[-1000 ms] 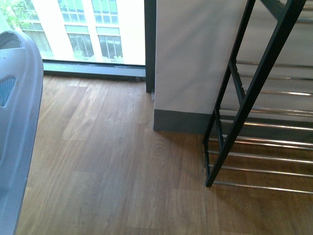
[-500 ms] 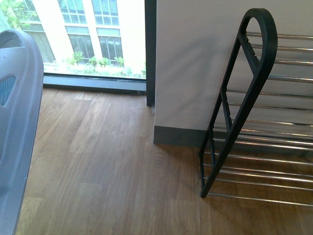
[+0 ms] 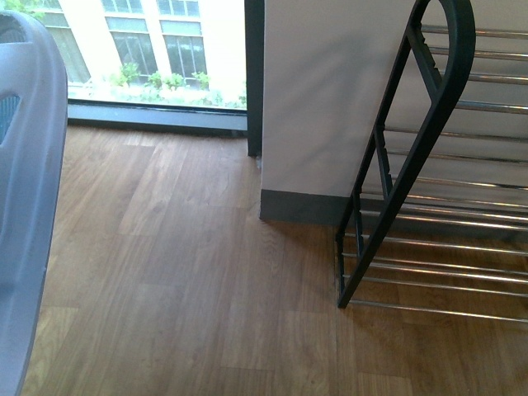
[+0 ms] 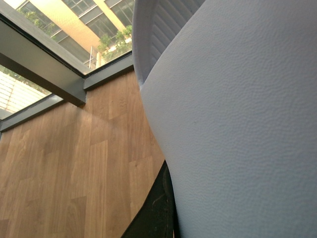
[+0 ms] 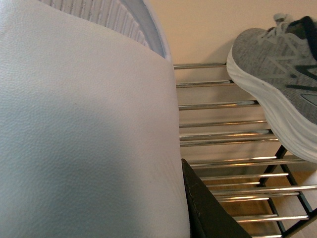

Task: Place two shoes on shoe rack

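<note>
A pale blue slide sandal (image 4: 237, 124) fills most of the left wrist view, and my left gripper (image 4: 171, 218) is shut on it, with one black finger (image 4: 156, 213) showing against its side. That sandal also shows at the front view's left edge (image 3: 29, 206). My right gripper (image 5: 190, 208) is shut on another pale blue slide sandal (image 5: 84, 129), held in front of the shoe rack's chrome bars (image 5: 223, 124). A grey knit sneaker (image 5: 277, 64) with a white sole rests on the rack. The shoe rack (image 3: 429, 165) stands at the right of the front view, its black arched end nearest.
A white wall pillar (image 3: 330, 99) with a grey baseboard (image 3: 301, 206) stands left of the rack. A floor-level window (image 3: 157, 58) lies beyond the wooden floor (image 3: 190, 280).
The front view has shifted: the rack's arched end, whole a second ago, is now cut off at the top. The sandal stays at the left edge.
</note>
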### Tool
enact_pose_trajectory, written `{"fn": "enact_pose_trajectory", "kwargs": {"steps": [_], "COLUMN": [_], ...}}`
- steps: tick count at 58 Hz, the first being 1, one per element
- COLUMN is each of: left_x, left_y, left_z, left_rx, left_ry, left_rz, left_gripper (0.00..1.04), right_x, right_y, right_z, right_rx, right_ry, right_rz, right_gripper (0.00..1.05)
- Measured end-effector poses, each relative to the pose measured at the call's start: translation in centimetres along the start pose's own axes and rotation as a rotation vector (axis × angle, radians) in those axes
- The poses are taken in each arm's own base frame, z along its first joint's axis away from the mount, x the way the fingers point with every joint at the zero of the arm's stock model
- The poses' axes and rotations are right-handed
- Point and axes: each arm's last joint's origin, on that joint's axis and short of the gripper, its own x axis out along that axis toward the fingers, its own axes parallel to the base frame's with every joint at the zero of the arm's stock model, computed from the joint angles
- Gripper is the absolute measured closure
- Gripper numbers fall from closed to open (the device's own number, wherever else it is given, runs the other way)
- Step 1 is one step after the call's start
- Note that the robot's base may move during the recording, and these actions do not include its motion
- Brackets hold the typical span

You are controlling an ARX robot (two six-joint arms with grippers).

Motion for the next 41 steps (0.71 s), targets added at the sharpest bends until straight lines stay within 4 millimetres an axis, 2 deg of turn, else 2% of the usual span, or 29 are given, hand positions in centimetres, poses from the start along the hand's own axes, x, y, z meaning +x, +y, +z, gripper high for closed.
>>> {"fn": "enact_pose_trajectory", "kwargs": {"steps": [24,28,35,41], "left_x": [0.0,0.0,0.0,0.0], "left_y": [0.0,0.0,0.0,0.0], "left_z": [0.0,0.0,0.0,0.0], "left_rx": [0.000,0.000,0.000,0.000], "left_ry": [0.000,0.000,0.000,0.000], "left_rz": [0.000,0.000,0.000,0.000], "left_gripper": [1.03,1.03,1.03,1.03], "right_x": [7.2,8.3,11.3,13.5], "right_y": [0.5,0.6,0.7,0.3], "right_z": [5.1,5.6,6.4,6.3], "right_rx": [-0.164,-0.193,-0.279,-0.357], "right_ry": [0.173,0.207,0.271,0.303], "right_rz": [0.034,0.036,0.020,-0.022], "right_gripper": [1.03,1.03,1.03,1.03]}}
